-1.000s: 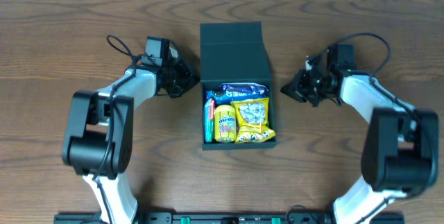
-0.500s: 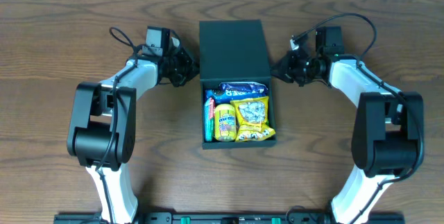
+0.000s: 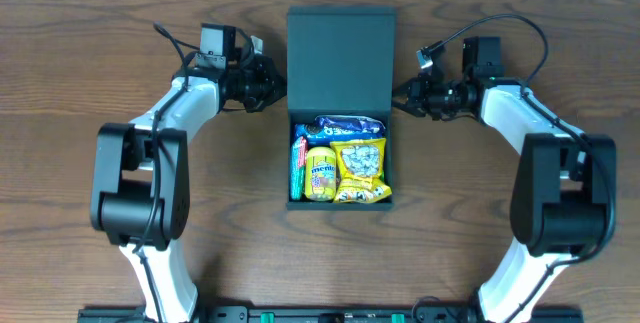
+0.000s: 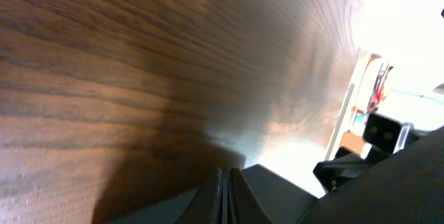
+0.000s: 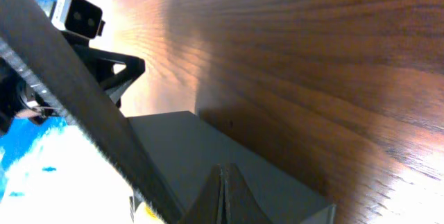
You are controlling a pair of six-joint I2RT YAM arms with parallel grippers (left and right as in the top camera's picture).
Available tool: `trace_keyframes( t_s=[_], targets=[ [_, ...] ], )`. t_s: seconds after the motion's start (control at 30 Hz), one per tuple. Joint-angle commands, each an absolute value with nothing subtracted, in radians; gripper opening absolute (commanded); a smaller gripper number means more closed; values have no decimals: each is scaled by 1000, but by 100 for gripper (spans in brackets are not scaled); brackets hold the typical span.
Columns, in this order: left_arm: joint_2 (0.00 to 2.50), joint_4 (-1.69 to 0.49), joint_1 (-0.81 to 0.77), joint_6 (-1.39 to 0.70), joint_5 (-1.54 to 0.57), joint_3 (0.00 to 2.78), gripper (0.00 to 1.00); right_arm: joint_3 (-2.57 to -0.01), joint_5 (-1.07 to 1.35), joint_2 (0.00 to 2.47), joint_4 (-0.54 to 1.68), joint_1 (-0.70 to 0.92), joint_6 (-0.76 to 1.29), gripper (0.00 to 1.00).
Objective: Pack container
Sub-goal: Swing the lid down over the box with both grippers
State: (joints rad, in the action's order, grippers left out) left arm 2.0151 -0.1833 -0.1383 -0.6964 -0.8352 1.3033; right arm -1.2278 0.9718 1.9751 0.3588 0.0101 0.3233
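Container [image 3: 340, 63] sits mid-table between the two arms, lid flap open and lying away on the far side, so you look straight down into it. It's a dark matte box.

In the nearer half, the open compartment is stuffed with snacks:
- a yellow Mentos tub [image 3: 321, 173]
- just right of it, a yellow bag with a pale window [image 3: 362, 161]
- a thin red-and-green packet [image 3: 297, 163] squeezed against the left wall
- a blue wrapper [image 3: 350, 125] across the far end, by the hinge

Further back, the left gripper [image 3: 274, 89] is just beside the flap's left edge and the right gripper [image 3: 402, 98] is at its right edge. From overhead I can't tell whether either actually touches the cardboard.

Both pincers are pressed together with nothing between them. In the left wrist view the fingertips [image 4: 225, 193] meet in a seam, same on the right [image 5: 223, 189], where a grey box face sits just ahead of them.

Everything is on a dark wood-grain table [image 3: 80, 43].
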Motion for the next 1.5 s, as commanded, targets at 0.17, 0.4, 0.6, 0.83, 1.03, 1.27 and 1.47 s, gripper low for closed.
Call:
trace_keyframes(
  t_s=[0.17,0.4,0.6,0.83,1.03,1.27,1.47],
  targets=[
    [1764,-266,-150,-518,-871,1334,6,-1250,1015,1692,430,27,226,1],
    [1601,-366,-150,-463,-827,1334,6,-1250,978,1496,512,27,220,2],
    [1449,-536,-150,-373,-728,1334,6,-1250,823,1345,666,27,219,2],
    [1292,-876,-160,-228,-527,1316,6,-1244,533,1220,1049,44,171,1],
    [1285,-843,-274,-197,-521,1198,6,-1162,446,1185,1184,173,179,2],
    [1293,-661,-463,-230,-493,1048,6,-886,396,902,1169,211,335,1],
    [1365,-592,-545,-249,-475,993,6,-640,412,612,1102,211,443,2]
  ],
)
